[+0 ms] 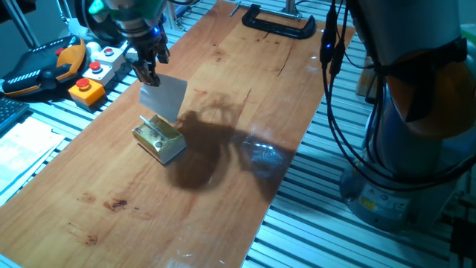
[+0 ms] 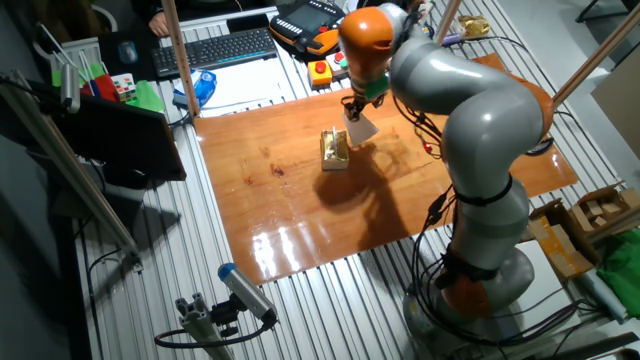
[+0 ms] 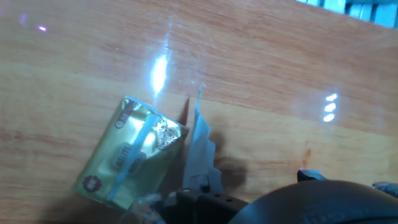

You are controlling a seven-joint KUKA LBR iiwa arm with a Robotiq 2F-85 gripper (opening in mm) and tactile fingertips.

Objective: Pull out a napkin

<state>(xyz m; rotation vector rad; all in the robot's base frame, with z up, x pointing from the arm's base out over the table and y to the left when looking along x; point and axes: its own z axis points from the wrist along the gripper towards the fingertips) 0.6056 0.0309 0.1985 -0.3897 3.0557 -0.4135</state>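
Observation:
A small yellow-gold box (image 1: pixel 159 138) lies on the wooden table (image 1: pixel 223 186); it also shows in the other fixed view (image 2: pixel 334 149) and the hand view (image 3: pixel 127 154). A pale grey napkin (image 1: pixel 165 97) hangs above the box. My gripper (image 1: pixel 146 76) is open at the napkin's upper left corner. The napkin's lower edge is right at the box; I cannot tell if it still touches it. In the hand view the napkin (image 3: pixel 198 144) is seen edge-on beside the box. In the other fixed view it (image 2: pixel 360 130) hangs below the gripper (image 2: pixel 356 112).
A black clamp (image 1: pixel 279 24) sits at the table's far end. A yellow box with red buttons (image 1: pixel 88 88) and an orange-black pendant (image 1: pixel 44 67) lie left of the table. The arm's base (image 1: pixel 416 112) and cables (image 1: pixel 335 112) stand to the right.

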